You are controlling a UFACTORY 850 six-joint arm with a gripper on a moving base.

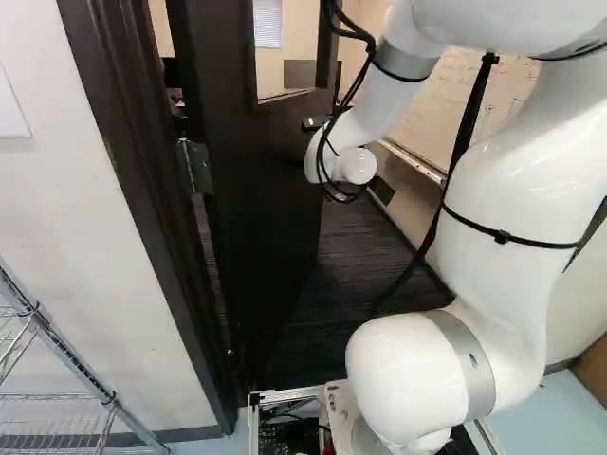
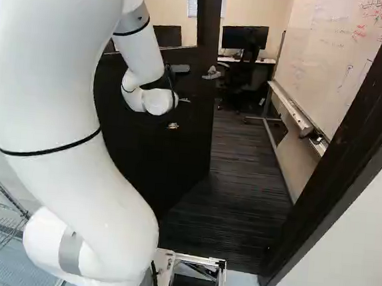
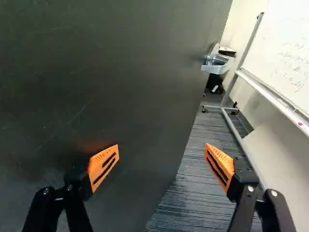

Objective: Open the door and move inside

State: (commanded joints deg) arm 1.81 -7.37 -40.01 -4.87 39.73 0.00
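Note:
In the right base view the gripper (image 2: pixel 173 125) shows only as a small orange bit beside the wrist, in front of the dark door (image 2: pixel 189 143). The door stands swung into the room, its hinge side at the left of the doorway in the left base view. In the wrist view the gripper (image 3: pixel 161 154) is open, its orange pads wide apart with nothing gripped. One finger is over the door's dark face (image 3: pixel 111 72), the other over the carpet past the door's edge. A silver lever handle (image 3: pixel 216 62) sits at that edge, ahead of the fingers.
Dark door frame posts (image 1: pixel 152 190) (image 2: pixel 351 144) flank the base. Beyond lie striped carpet (image 2: pixel 242 167), a wheeled whiteboard (image 2: pixel 332 55) along the right, and a desk with a monitor (image 2: pixel 244 36) and chair. A wire shelf (image 1: pixel 57 379) stands at the left by the wall.

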